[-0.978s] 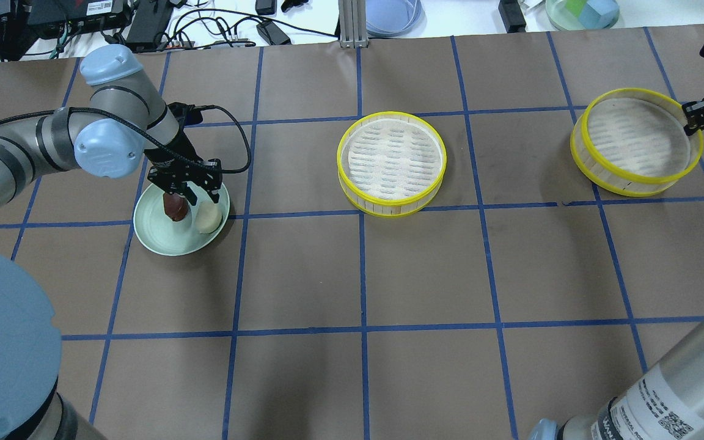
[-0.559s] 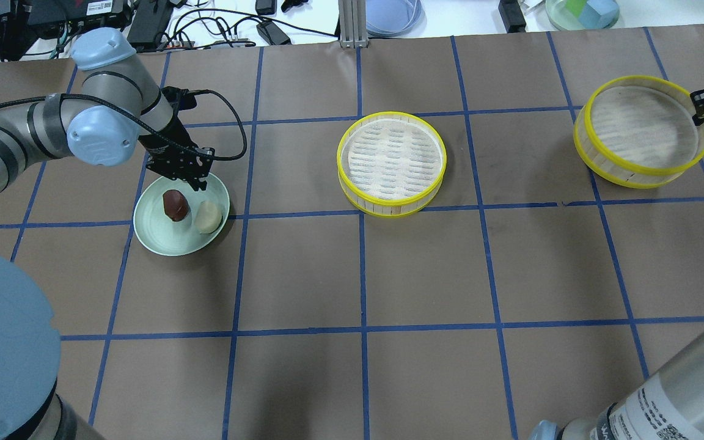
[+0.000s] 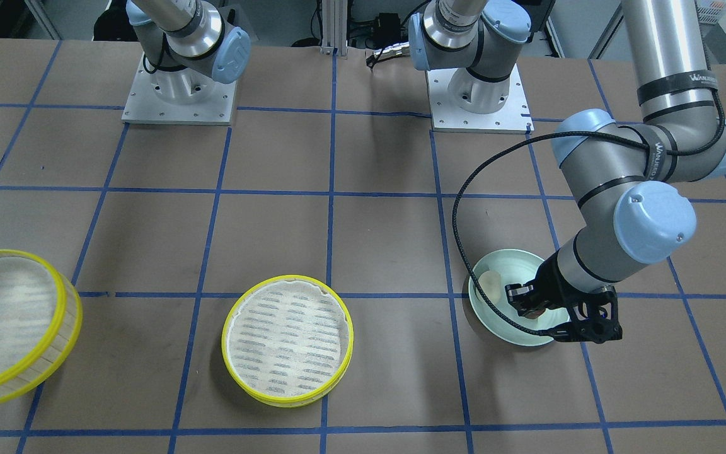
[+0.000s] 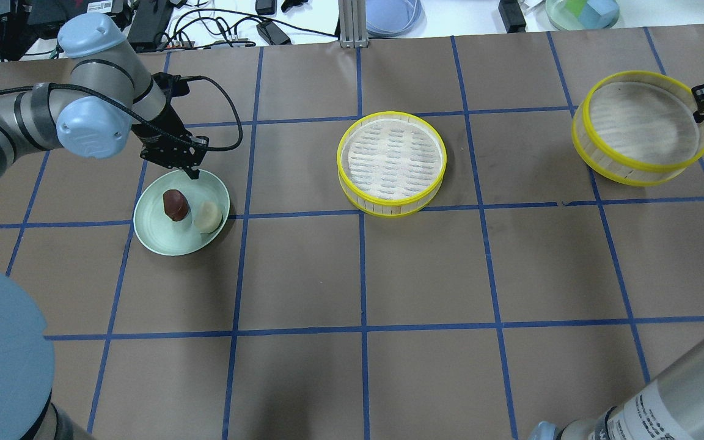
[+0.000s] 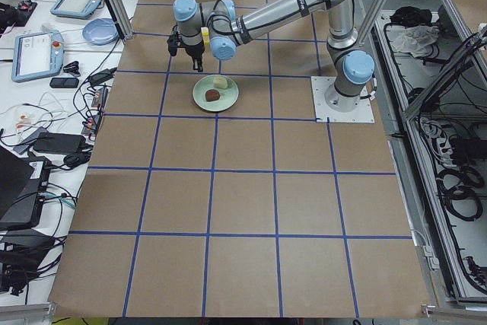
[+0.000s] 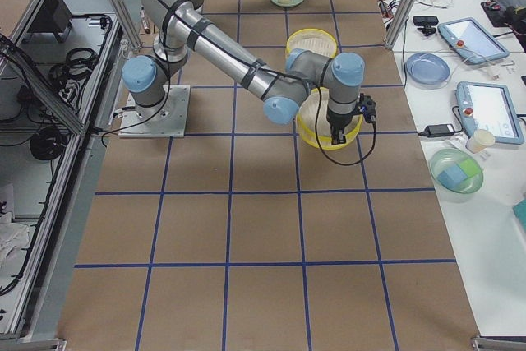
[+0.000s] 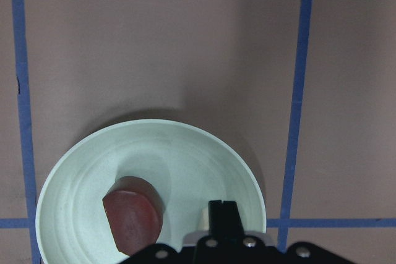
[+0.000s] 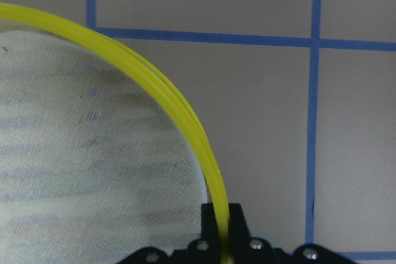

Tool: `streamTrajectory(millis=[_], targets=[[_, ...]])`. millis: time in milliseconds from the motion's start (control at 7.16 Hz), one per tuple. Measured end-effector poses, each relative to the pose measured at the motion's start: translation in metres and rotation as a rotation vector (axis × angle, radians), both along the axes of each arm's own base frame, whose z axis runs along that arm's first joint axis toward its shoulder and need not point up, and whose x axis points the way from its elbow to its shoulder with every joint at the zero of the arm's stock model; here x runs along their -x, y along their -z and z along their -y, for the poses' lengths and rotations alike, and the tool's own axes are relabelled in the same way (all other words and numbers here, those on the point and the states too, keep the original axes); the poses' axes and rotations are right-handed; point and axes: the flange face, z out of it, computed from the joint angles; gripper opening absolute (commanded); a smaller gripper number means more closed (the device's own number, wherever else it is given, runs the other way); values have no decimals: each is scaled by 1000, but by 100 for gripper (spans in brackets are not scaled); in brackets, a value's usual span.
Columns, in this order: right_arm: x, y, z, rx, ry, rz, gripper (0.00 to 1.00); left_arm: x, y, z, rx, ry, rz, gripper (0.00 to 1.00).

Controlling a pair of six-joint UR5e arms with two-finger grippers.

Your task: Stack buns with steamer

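Note:
The dark reddish-brown bun (image 4: 175, 205) and the cream-white bun (image 4: 208, 217) lie side by side on a pale green plate (image 4: 165, 244). My left gripper (image 4: 192, 170) hangs over the plate's far rim, shut and empty. In the left wrist view its tip (image 7: 223, 211) is above the plate (image 7: 185, 146), beside the brown bun (image 7: 133, 214). The low steamer tray (image 4: 392, 162) stands empty at the table's middle. My right gripper (image 4: 701, 104) is shut on the yellow rim of the taller steamer tray (image 4: 639, 125) and holds it lifted and tilted. That rim (image 8: 185, 122) shows between the fingers.
A white bench along the table's far edge holds cables, a blue plate (image 4: 392, 15) and a bowl with coloured blocks (image 4: 581, 12). The left arm's black cable (image 4: 230, 122) loops beside the wrist. Blue tape lines grid the brown table.
My left gripper was open around the cream-white bun. It has drawn back over the plate's far rim and shut without it. My right gripper has raised the taller tray and moved it slightly farther away.

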Motion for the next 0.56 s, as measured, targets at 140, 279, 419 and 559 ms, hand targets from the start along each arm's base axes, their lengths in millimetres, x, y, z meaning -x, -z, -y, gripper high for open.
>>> streamTrajectory(millis=[140,279,419,559], targets=[[-27,-12,1,-4,15,8,0,0,9,-2,-22,-2,-3,93],[-43,-17,1,-8,23,13,0,1,29,-10,-65,-6,-9,93],[-49,-18,1,-11,26,16,0,2,51,-20,-109,-11,-18,92],[-51,-18,1,-13,27,17,0,4,65,-27,-139,-14,-26,90]])
